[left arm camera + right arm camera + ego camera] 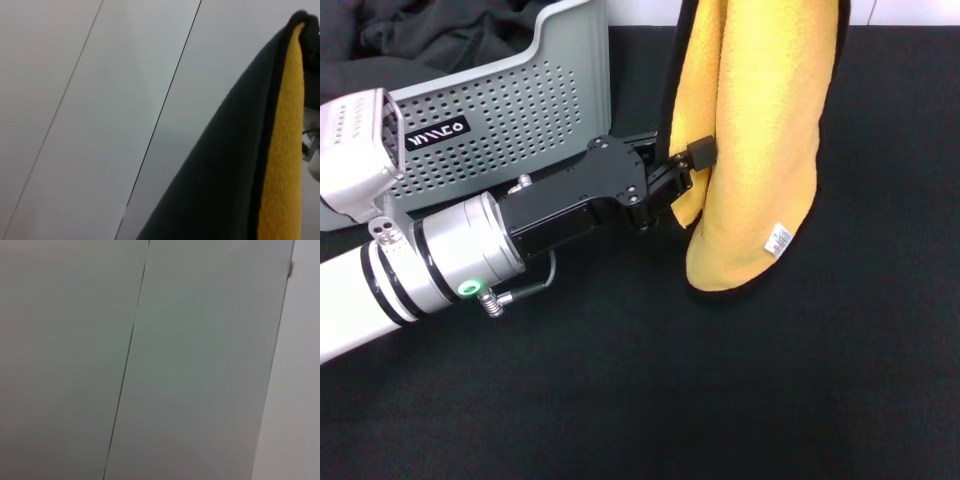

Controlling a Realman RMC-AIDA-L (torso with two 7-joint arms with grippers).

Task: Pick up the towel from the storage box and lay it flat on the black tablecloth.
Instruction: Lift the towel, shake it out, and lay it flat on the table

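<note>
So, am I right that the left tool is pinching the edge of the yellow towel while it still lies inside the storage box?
Not quite. The left tool is still part open around the towel, and the head view shows it hanging above the black tablecloth, outside the storage box.

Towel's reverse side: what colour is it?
Dark grey, seen best in the left wrist view, where the towel hangs with its grey back beside the yellow face.

The head view is evenly lit and sharp, and the black tablecloth shows almost no shadows. A soft glare lies on the silver arm. Both wrist views are dim, and the towel is slightly blurred.
</note>
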